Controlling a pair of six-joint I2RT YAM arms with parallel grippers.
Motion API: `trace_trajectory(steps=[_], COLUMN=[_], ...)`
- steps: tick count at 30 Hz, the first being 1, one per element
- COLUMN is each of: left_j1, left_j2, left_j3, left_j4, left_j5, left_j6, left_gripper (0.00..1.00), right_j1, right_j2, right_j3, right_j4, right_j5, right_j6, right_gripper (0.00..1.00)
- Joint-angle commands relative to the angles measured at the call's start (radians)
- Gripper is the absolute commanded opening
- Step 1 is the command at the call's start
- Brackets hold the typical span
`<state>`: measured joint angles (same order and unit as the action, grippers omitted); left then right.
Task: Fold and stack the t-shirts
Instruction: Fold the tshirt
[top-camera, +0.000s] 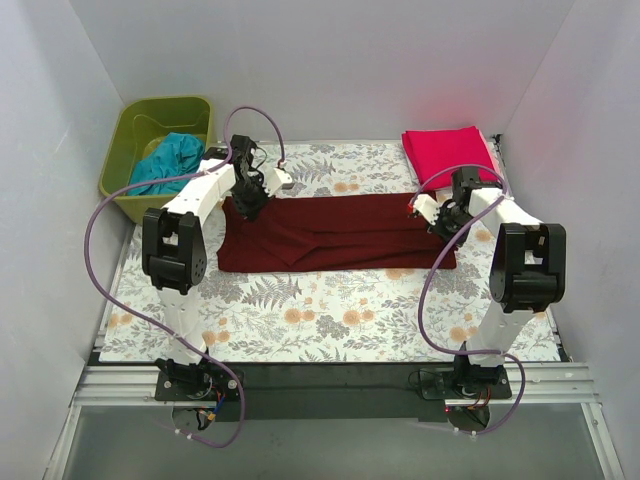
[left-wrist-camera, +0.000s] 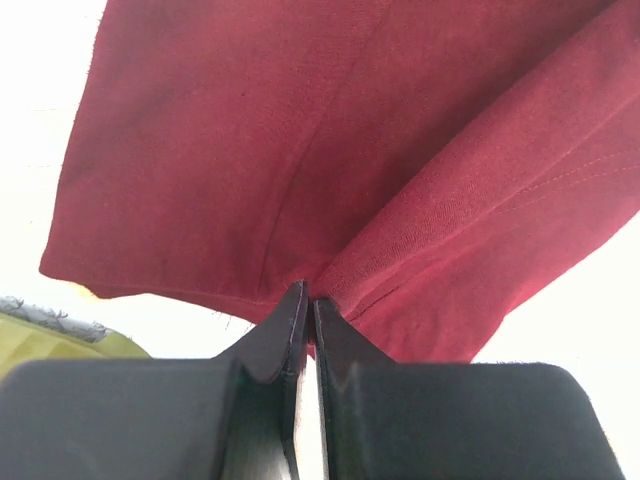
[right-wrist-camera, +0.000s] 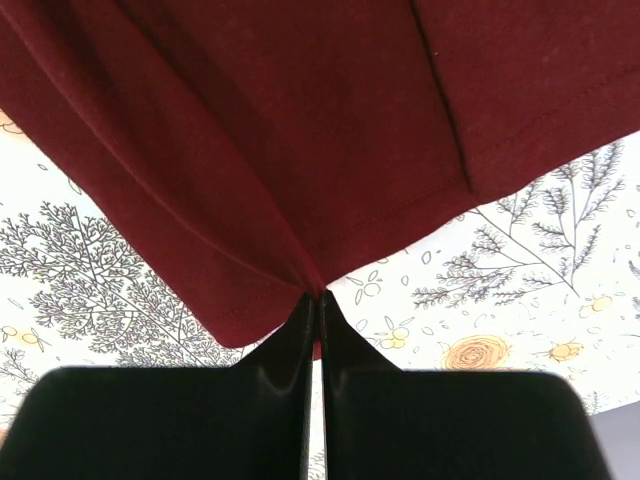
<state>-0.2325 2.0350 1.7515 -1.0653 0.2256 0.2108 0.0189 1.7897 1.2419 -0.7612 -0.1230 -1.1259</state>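
The dark maroon t-shirt (top-camera: 335, 232) lies stretched across the middle of the floral table cover, folded into a long strip. My left gripper (top-camera: 250, 203) is shut on its left end; the cloth (left-wrist-camera: 330, 150) bunches at the closed tips (left-wrist-camera: 308, 298). My right gripper (top-camera: 437, 222) is shut on its right end; the maroon cloth (right-wrist-camera: 260, 150) is pinched at the tips (right-wrist-camera: 320, 297). The bright pink-red t-shirt (top-camera: 450, 152) lies folded at the back right. The teal t-shirt (top-camera: 168, 163) is crumpled in the green bin.
A green bin (top-camera: 135, 125) stands at the back left, on the cover's corner. The floral table cover (top-camera: 330, 320) spreads over the table, also under the right gripper (right-wrist-camera: 520, 280). White walls close in on three sides.
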Motion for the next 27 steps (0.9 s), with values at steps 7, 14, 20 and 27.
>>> trace_trajectory(steps=[7,14,20,27], left_j1=[0.009,0.009,0.009,0.01], left_j2=[0.016,0.054,0.073,0.074], left_j3=[0.045,0.085,0.088,0.077], left_j4=[0.056,0.056,0.059,0.085], left_j5=[-0.009,-0.019,-0.023,-0.037], left_j6=[0.016,0.021,0.025,0.03], left_gripper=[0.0,0.0,0.0,0.0], right_j1=[-0.008,-0.008,-0.008,-0.008], right_j2=[0.034,0.048,0.063,0.073], right_j3=[0.067,0.071,0.083,0.087], right_j4=[-0.026,-0.027,-0.024,-0.024], right_j5=[-0.001,0.005,0.011,0.016], right_j6=[-0.028,-0.025,-0.018,-0.017], right_gripper=[0.01,0.01,0.01,0.01])
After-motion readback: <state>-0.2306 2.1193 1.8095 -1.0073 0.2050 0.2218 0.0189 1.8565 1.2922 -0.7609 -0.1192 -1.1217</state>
